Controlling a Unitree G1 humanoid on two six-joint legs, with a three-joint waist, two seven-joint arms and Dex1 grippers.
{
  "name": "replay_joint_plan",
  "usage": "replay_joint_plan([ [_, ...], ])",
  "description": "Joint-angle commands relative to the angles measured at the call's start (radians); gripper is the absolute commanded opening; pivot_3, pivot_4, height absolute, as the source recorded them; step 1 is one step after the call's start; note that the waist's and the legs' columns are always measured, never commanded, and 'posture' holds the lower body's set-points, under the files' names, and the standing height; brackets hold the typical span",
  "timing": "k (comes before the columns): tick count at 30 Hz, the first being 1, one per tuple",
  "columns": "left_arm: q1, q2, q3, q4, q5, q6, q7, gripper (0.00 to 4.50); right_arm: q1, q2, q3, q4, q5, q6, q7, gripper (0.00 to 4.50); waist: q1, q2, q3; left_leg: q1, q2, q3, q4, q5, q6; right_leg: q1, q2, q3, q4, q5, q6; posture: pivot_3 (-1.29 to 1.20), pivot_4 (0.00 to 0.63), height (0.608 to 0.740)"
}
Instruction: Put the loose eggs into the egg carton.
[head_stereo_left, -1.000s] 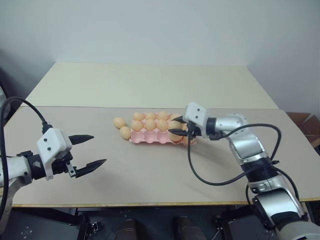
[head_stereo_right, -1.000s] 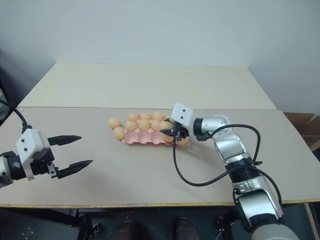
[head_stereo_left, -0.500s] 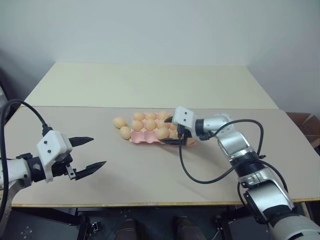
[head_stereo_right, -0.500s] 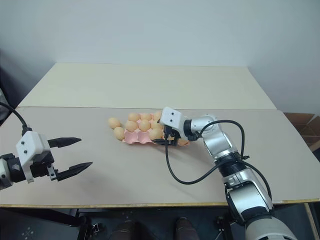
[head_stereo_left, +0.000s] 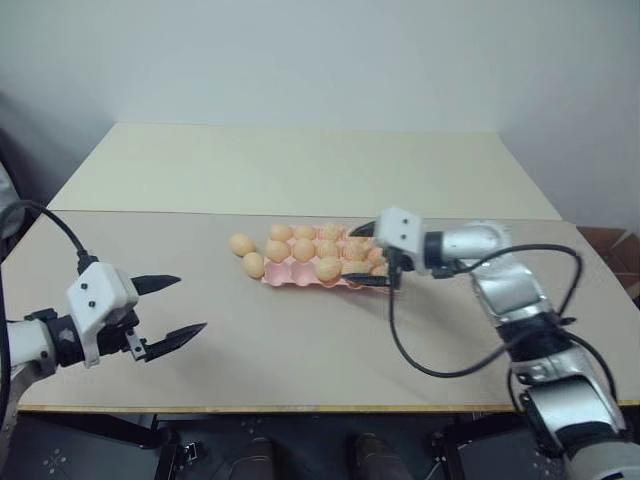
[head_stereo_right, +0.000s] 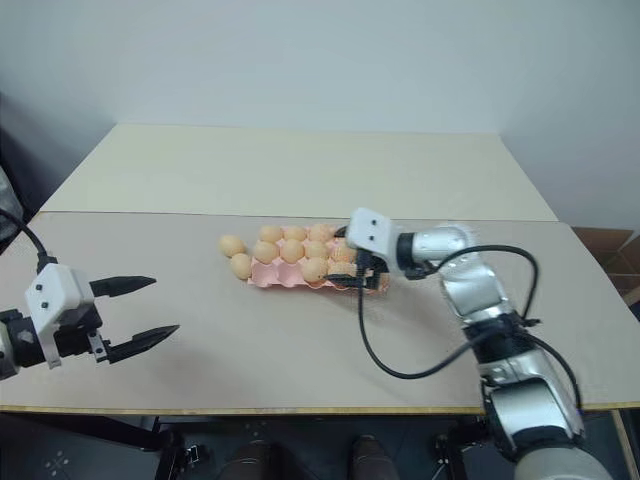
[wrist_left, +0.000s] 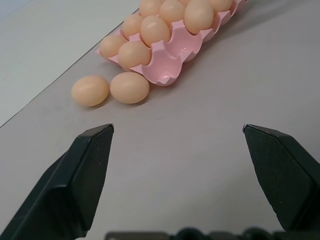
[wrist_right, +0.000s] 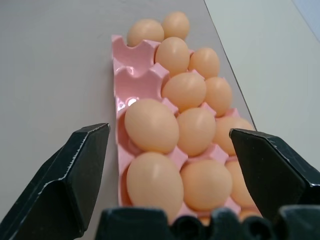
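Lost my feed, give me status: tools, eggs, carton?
Both tools open, empty: left tool, right tool at the egg carton. Two loose eggs beside its left end. Path clear.

- Looks like a robotics lab or test room to me, definitely not somebody's kitchen.
- Plain pale grey-white wall (head_stereo_left: 320, 50) behind everything, totally bare.
- Two flat, pale beige tables pushed together: the near smooth matte tabletop (head_stereo_left: 300, 350) and a lighter cream tabletop (head_stereo_left: 300, 165) behind it, with a straight seam between them.
- The only stuff set out is a staged little setup: a flat lidless pink egg tray with cupped cells (head_stereo_left: 300, 279) and a couple of small tan-orange oval eggs (head_stereo_left: 241, 245) lying on the table beside it.
- A brown cardboard box (head_stereo_left: 612, 248) sits off past the right edge of the table, storage-room style.
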Motion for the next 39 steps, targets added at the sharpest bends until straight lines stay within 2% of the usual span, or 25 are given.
replay_joint_plan([
  [1,0.031,-0.026,0.099,0.018,0.001,-0.022,0.012,4.50,0.061,-0.099,-0.093,-0.138,0.080,0.071,0.051,4.45,0.000,0.000,0.000,0.000,0.000,0.000,0.000,0.000,0.000,0.000,0.000,0.000,0.000,0.000,0.000,0.00,0.150,0.740],
  [4,0.093,-0.046,0.196,0.028,0.011,-0.026,0.003,4.50,0.162,-0.188,-0.158,-0.218,0.115,0.124,0.054,4.45,-0.003,0.000,0.000,0.000,0.000,0.000,0.000,0.000,0.000,0.000,0.000,0.000,0.000,-0.003,0.002,0.00,0.150,0.740],
  [7,0.128,-0.053,0.241,0.044,0.017,-0.038,-0.007,4.50,0.241,-0.236,-0.199,-0.285,0.157,0.162,0.053,4.45,-0.003,0.000,0.000,0.001,0.000,0.000,0.000,0.000,0.000,0.000,-0.001,0.000,0.000,-0.004,0.003,0.00,0.150,0.740],
  [11,0.124,-0.049,0.232,0.066,0.021,-0.053,-0.006,4.50,0.282,-0.259,-0.212,-0.323,0.179,0.201,0.033,4.45,-0.002,0.000,0.000,0.003,0.000,0.000,0.000,-0.002,-0.003,0.001,-0.001,0.000,0.000,-0.004,0.004,0.00,0.150,0.740],
  [14,0.080,-0.055,0.177,0.088,0.023,-0.062,0.014,4.50,0.279,-0.259,-0.210,-0.320,0.174,0.208,0.009,4.45,-0.001,0.000,0.000,0.003,0.000,0.000,0.000,-0.004,-0.007,0.001,-0.001,0.000,0.000,-0.004,0.004,0.00,0.150,0.740],
  [19,-0.084,-0.096,0.022,0.201,0.055,-0.111,0.061,4.50,0.273,-0.246,-0.201,-0.310,0.168,0.214,-0.030,4.45,0.008,0.000,0.000,0.001,-0.001,0.000,0.000,-0.001,-0.001,0.000,-0.002,0.000,0.000,-0.004,0.004,0.00,0.150,0.740],
  [24,-0.239,-0.149,-0.103,0.351,0.027,-0.167,-0.017,4.50,0.271,-0.233,-0.196,-0.318,0.171,0.225,-0.066,4.45,0.006,-0.001,-0.001,0.001,-0.001,0.000,0.000,0.000,0.000,0.001,-0.001,0.000,0.000,-0.003,0.003,0.00,0.150,0.740],
  [28,-0.361,-0.138,-0.214,0.528,0.100,-0.268,-0.087,4.50,0.274,-0.231,-0.196,-0.330,0.166,0.233,-0.086,4.45,0.004,-0.001,-0.001,0.001,-0.001,0.000,0.000,0.000,0.000,0.001,-0.001,0.000,0.000,-0.001,0.003,0.00,0.150,0.740],
  [33,-0.622,-0.174,-0.338,0.840,0.216,-0.380,-0.066,4.50,0.289,-0.230,-0.208,-0.353,0.171,0.253,-0.118,4.45,0.007,-0.001,-0.001,0.001,-0.001,-0.001,0.000,0.000,0.001,0.001,0.000,0.000,0.000,0.002,0.006,0.00,0.150,0.740],
  [39,-0.839,-0.251,-0.390,1.126,0.273,-0.494,-0.049,4.50,0.320,-0.226,-0.219,-0.398,0.174,0.281,-0.158,4.45,0.011,-0.001,-0.001,-0.001,-0.002,-0.001,0.000,0.001,0.001,0.001,-0.001,0.000,-0.001,0.004,0.006,0.00,0.150,0.740],
])
